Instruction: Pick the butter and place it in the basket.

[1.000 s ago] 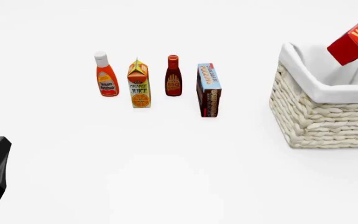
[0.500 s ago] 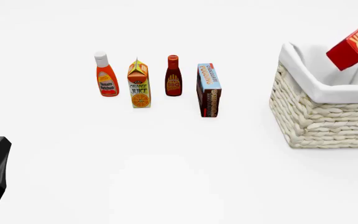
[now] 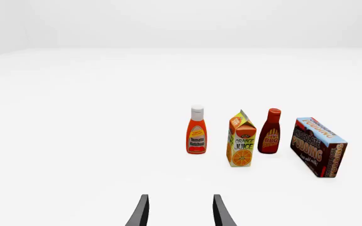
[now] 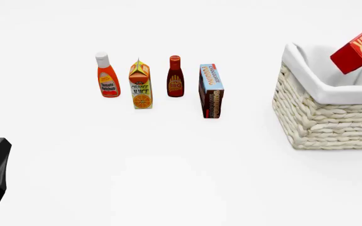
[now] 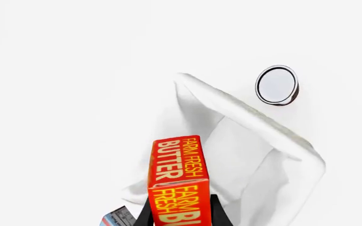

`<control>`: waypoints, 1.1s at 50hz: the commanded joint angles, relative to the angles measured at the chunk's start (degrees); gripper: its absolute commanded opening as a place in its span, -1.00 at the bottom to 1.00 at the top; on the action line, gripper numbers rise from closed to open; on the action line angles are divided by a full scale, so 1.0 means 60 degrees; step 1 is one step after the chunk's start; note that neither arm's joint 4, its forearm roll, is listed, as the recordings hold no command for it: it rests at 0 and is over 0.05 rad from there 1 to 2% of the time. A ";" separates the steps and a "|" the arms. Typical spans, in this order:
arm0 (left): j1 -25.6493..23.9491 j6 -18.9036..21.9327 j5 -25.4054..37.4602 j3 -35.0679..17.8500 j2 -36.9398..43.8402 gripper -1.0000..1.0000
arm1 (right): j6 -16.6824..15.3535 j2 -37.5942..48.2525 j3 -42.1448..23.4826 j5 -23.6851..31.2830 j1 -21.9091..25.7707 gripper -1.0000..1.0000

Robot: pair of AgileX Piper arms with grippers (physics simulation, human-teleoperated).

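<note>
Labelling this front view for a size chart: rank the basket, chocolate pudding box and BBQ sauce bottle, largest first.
1. basket
2. chocolate pudding box
3. BBQ sauce bottle, though it stands slightly farther back, so that gap is less certain.

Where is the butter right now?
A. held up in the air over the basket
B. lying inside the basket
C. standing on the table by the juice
A: the right gripper holds the butter tilted in the air above the basket, not down inside it.

Tilted butter (image 4: 360, 49) above the basket (image 4: 322, 110), groceries in a row leftward.
</note>
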 commanded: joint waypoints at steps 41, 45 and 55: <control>0.0000 0.0000 0.0000 0.0000 0.0000 1.00 | 0.0150 0.0220 0.0134 -0.0405 0.0061 -1.00; 0.0000 0.0000 0.0000 0.0000 0.0000 1.00 | 0.0146 0.0253 0.0142 -0.0424 0.0050 -1.00; 0.0000 0.0000 0.0000 0.0000 0.0000 1.00 | 0.0142 0.0369 0.0178 -0.0513 0.0049 -1.00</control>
